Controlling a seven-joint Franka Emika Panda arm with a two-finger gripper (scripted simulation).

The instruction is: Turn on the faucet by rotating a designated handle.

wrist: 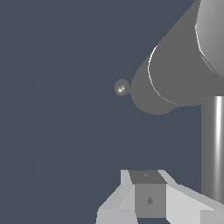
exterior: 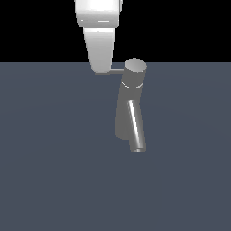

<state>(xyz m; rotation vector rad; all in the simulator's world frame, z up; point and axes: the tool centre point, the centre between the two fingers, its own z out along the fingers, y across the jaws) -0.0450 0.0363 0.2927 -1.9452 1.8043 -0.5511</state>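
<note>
Dark slate bench (exterior: 45, 180), black backdrop. Faucet (exterior: 128, 106) just beside end effector (exterior: 101, 70), upright. Handle (exterior: 116, 71) runs from cap to end effector; thin, rigid, likely slick metal. Push near tip. Finger state: cannot tell.

One faucet (exterior: 129, 101), one handle (exterior: 116, 71), one spout (exterior: 136, 128), one tool (wrist: 149, 199).

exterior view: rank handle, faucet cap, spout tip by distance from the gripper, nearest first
1. handle: beside the gripper, on the exterior view's right; whether they touch, I cannot tell.
2. cap: further to that view's right, at the handle's far end.
3. spout tip: lowest in the picture, clearly farthest.
</note>
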